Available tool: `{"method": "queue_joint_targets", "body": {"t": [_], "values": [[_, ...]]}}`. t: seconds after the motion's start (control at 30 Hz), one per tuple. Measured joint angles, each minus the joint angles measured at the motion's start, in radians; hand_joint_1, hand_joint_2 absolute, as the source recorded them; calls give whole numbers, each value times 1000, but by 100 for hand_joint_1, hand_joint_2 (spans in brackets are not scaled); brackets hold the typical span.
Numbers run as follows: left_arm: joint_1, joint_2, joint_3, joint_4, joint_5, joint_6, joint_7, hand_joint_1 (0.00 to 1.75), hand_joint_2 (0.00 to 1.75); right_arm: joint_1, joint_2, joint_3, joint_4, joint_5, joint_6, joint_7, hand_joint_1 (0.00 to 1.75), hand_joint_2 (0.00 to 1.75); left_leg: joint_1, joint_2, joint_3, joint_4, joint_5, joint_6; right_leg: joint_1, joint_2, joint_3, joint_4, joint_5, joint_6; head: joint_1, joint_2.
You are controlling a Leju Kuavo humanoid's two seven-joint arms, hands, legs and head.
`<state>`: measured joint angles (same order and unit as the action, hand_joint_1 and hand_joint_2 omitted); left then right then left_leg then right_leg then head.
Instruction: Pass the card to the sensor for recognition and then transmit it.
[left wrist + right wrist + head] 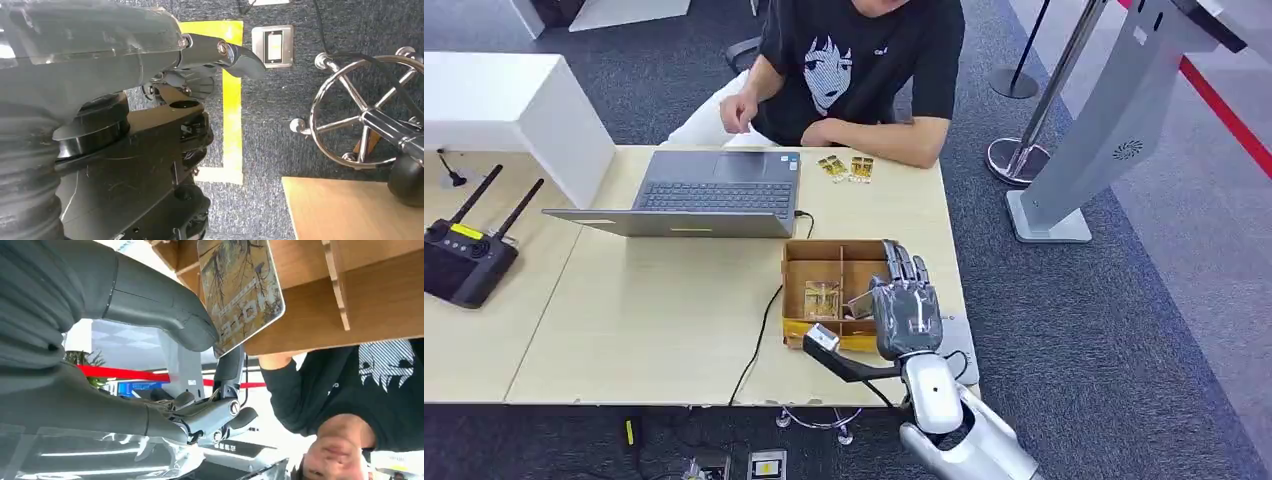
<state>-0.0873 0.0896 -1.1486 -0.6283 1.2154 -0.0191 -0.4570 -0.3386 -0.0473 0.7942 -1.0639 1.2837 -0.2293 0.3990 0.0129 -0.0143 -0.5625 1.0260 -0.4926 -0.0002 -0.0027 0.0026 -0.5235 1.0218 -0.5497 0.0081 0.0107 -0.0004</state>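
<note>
- we count one card (241, 295) in the right hand (905, 308), pinched between the thick thumb (165, 310) and a darker finger behind it; it sits over the open cardboard box (802, 262), just above the wooden dividers.
- we see one more card (821, 298) lying in the box's front left compartment, and two small gold packets (845, 167) side by side on the worktop (654, 310) by the person's forearm.
- one laptop (699, 194) stands open in front of the one seated person (854, 70); one black remote with two antennas (466, 250) lies at the far left.
- the left hand (220, 52) hangs low over the carpet near a chrome chair base (362, 112); one finger shows stretched out, but we cannot tell how the rest lie.
- the box sits close to the worktop's front right corner, with the right hand reaching in over the front edge.
- a wide bare stretch of worktop lies left of the box, in front of the laptop.
- one grey stand (1104, 130) rises off the carpet to the right, well apart from the worktop's edge.
</note>
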Motion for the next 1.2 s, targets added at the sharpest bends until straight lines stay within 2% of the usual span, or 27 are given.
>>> {"method": "queue_joint_targets", "body": {"t": [0.17,0.3,0.47,0.6,0.7,0.83,1.2], "values": [[0,0,0,0,2,2,0,0,175,0,-3,-15,-33,5,-58,0,175,175,0,0,0,0,0,0,0,0,0,0,0,0,0,0],[1,0,0,2,3,2,-1,0,175,0,-10,-44,-124,11,-87,0,175,175,0,0,0,0,0,0,0,0,0,0,0,0,0,0],[-1,0,0,3,-7,-6,-1,0,175,-11,-18,-78,-254,2,-47,-13,175,175,0,0,0,0,0,0,0,0,0,0,0,0,0,0],[-16,-5,0,6,-26,-25,15,0,175,-80,-3,-81,-280,-40,0,-31,175,175,0,0,0,0,0,0,0,0,0,0,0,0,0,0],[-29,-12,0,10,-45,-45,34,0,175,-152,24,-81,-264,-112,-4,-49,175,175,0,0,0,0,1,0,0,0,0,1,0,0,0,0],[-48,-22,0,18,-73,-66,59,0,175,-260,71,-80,-180,-198,-10,-72,175,175,0,0,0,0,2,0,0,0,0,2,1,0,0,0],[-77,-48,3,52,-130,-76,83,0,175,-477,213,-78,102,-227,-23,-56,175,175,0,-1,-1,0,2,0,0,0,-1,2,0,-1,0,0]]}}
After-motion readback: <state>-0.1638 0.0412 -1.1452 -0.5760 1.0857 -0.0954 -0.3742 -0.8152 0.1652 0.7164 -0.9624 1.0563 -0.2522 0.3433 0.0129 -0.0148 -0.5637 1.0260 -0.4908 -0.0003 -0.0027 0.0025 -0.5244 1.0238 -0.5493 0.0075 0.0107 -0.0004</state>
